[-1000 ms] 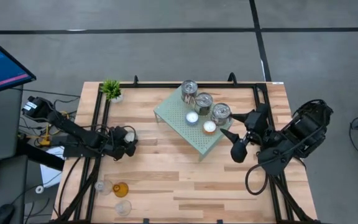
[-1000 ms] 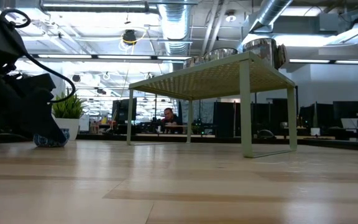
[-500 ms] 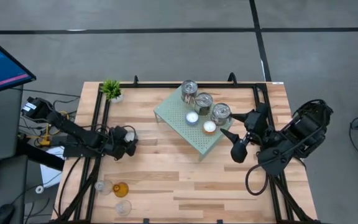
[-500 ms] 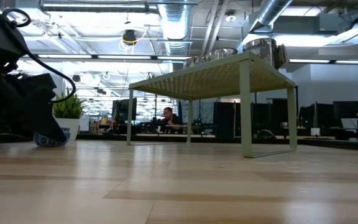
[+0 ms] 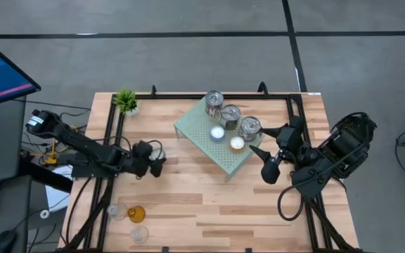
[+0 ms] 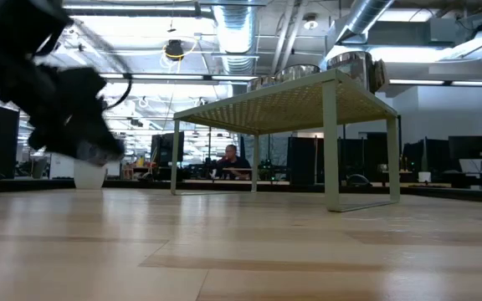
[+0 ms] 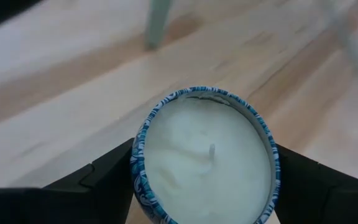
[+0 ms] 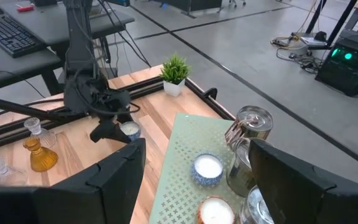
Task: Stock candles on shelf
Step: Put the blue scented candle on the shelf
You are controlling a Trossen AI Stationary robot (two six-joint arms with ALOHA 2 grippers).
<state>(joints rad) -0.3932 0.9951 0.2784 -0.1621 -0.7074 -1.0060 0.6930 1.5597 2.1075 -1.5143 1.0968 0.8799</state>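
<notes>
Gripping a blue-patterned candle [image 7: 205, 158] between both fingers, left claw [image 5: 155, 166] holds it above the desk [image 5: 188, 204], w/ the shelf [image 5: 197, 126] nearby; right claw [image 5: 261, 150] waits open beside shelf, clear of approach.

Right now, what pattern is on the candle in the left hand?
A blue-and-white patterned rim around white wax; the candle shows best in the left wrist view.

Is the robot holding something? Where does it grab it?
Yes. The left gripper holds a white candle in a blue patterned cup, one finger on each side of the cup. The right gripper waits open by the shelf, holding nothing.
</notes>
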